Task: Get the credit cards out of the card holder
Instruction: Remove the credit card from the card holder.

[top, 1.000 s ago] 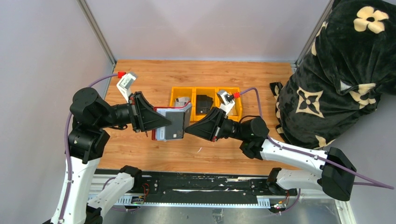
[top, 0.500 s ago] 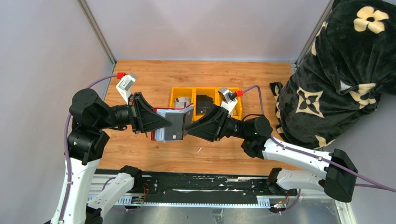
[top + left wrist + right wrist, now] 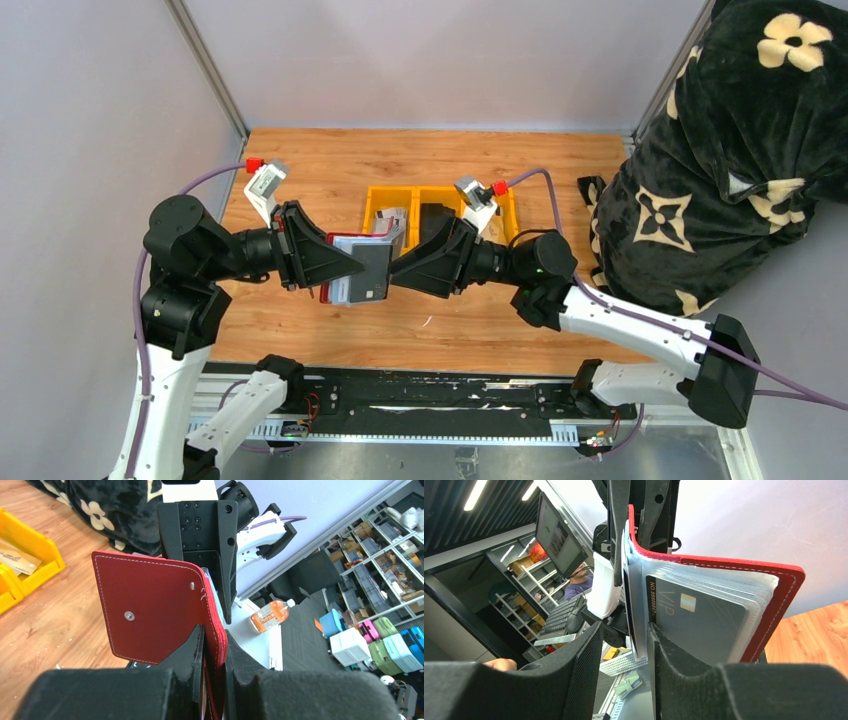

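Left gripper: clamped on the lower edge of the holder; I see red leather pinched between both fingers.
Right gripper: jaws apart, and it faces the left gripper from the other side. The edge of the holder's clear sleeves sits in the gap, and one finger lies across the front sleeve.
Holder: open and held in the air above the table, between the two grippers. Its red cover faces my left wrist camera and its sleeves face the right one.
Card: grey, marked VIP, with a small chip. It is tucked inside the front sleeve of the holder.
Bin: yellow, three compartments, on the table just behind the grippers.
Loose cards: in the bin's left compartment; I cannot count them.
Black object: in the middle compartment.
Blanket: black with cream flowers, heaped at the table's right edge.
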Tool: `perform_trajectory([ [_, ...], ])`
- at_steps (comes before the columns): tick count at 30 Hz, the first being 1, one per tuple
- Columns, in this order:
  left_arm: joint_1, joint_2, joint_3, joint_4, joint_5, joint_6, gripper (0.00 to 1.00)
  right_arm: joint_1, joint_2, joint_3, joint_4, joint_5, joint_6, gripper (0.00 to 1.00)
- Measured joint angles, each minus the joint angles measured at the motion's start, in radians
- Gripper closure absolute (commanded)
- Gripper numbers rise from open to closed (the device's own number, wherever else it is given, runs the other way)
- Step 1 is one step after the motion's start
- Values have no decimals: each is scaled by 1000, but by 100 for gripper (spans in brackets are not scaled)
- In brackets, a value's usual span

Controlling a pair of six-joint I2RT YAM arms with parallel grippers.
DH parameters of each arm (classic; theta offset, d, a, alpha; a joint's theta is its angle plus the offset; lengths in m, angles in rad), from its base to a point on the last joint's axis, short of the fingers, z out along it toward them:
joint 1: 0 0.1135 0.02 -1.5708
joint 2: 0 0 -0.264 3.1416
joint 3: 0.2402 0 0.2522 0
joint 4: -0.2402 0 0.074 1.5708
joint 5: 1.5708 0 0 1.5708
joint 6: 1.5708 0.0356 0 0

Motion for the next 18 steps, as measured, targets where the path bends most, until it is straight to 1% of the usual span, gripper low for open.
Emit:
perform_trajectory([
  [4, 0, -12, -9, 3, -13, 0, 89, 0, 41, 21, 38, -33, 23, 66],
  [6, 0, -14, -17, 1, -14, 1, 89, 0, 59, 25, 64, -46, 40, 67],
  [9, 0, -14, -21, -1, -14, 8, 89, -3, 74, 25, 89, -64, 62, 75],
  [12, 0, -14, -21, 0, -13, 13, 89, -3, 74, 24, 98, -65, 69, 80],
  [13, 0, -14, -21, 1, -13, 12, 88, -3, 74, 23, 100, -65, 70, 82],
  [15, 0, -13, -21, 3, -11, 8, 82, -3, 74, 15, 110, -61, 73, 89],
  [18, 0, -10, -21, 11, -1, -8, 77, -3, 74, -4, 141, -51, 87, 100],
])
